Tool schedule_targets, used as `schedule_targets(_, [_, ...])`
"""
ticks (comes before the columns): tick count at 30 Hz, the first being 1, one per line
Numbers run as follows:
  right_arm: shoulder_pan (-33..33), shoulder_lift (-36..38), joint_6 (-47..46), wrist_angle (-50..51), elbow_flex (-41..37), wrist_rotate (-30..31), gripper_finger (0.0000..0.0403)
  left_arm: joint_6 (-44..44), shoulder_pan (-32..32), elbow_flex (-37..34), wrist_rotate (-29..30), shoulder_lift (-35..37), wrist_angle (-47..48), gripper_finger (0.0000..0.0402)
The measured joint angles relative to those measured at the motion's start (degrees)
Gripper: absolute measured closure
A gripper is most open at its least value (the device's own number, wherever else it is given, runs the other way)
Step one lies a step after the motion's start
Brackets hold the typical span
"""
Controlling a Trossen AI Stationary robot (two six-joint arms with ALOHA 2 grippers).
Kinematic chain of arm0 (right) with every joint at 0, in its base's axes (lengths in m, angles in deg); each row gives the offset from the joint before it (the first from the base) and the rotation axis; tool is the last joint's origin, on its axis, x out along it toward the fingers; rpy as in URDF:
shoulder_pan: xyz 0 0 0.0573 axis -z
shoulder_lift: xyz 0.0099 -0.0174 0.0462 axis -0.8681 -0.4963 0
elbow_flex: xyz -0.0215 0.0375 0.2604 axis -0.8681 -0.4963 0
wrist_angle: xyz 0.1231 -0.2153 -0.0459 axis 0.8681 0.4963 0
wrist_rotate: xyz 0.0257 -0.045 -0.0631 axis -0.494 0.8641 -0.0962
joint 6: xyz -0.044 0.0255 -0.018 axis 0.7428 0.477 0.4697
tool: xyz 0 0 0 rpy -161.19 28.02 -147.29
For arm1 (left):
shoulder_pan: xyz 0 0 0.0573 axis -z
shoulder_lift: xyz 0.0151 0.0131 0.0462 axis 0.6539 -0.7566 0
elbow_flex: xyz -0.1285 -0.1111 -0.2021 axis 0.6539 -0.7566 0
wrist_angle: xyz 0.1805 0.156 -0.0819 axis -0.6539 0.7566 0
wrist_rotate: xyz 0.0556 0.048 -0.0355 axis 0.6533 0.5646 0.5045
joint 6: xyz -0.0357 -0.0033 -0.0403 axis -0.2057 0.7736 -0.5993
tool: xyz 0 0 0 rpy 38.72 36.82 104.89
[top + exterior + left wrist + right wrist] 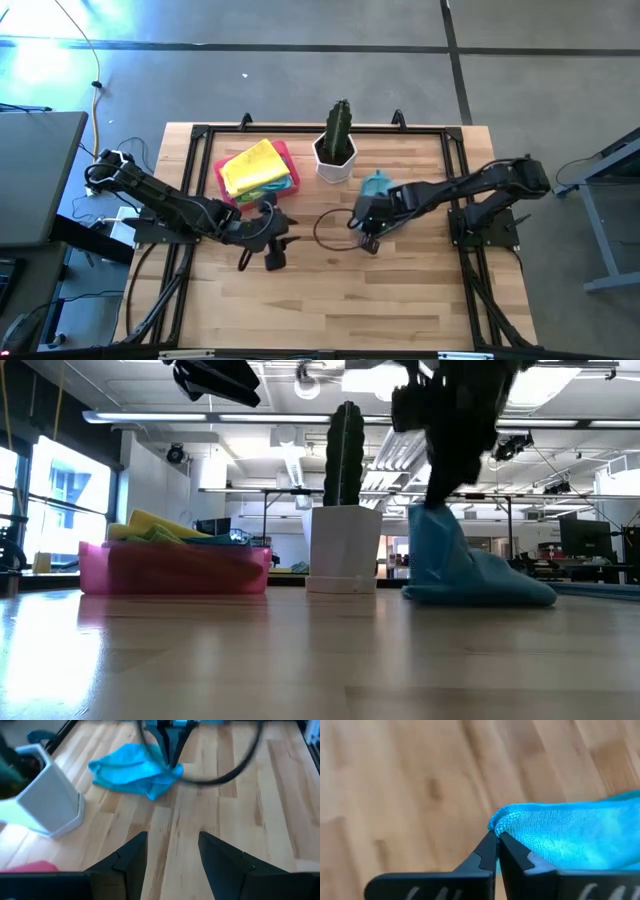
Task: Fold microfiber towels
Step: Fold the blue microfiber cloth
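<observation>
My right claw (pixel 496 836) is pinched tight on an edge of the blue towel (pixel 570 835), just beside the white planter (pixel 335 160); my left claw (pixel 172 851) is partly open nearby.

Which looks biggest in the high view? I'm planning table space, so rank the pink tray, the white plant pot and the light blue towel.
1. Pink rectangular tray, holding a stack of towels, yellow on top.
2 and 3. White hexagonal plant pot and crumpled light blue microfiber towel: too alike to rank, and the right arm partly covers the towel.
</observation>
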Motion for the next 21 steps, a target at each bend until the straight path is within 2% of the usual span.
schedule_targets(6, [-6.43,0.07,2.07,2.76,9.5,0.62,0.0402,7.68,0.0,0.0,-0.61,0.0,-0.6,0.0236])
schedule_targets(11, [-11.67,0.11,2.17,5.4,17.12,1.55,0.0402,13.63,0.0,0.0,-0.65,0.0,-5.09,0.0236])
schedule_targets(15, [-15.05,0.11,2.01,7.41,22.72,6.83,0.0402,17.66,0.0,0.02,-1.24,-0.64,-11.61,0.0236])
schedule_targets(21, [-17.29,0.15,1.77,10.5,28.95,13.44,0.0403,19.02,0.0,0.05,-6.63,-4.75,-18.25,0.0236])
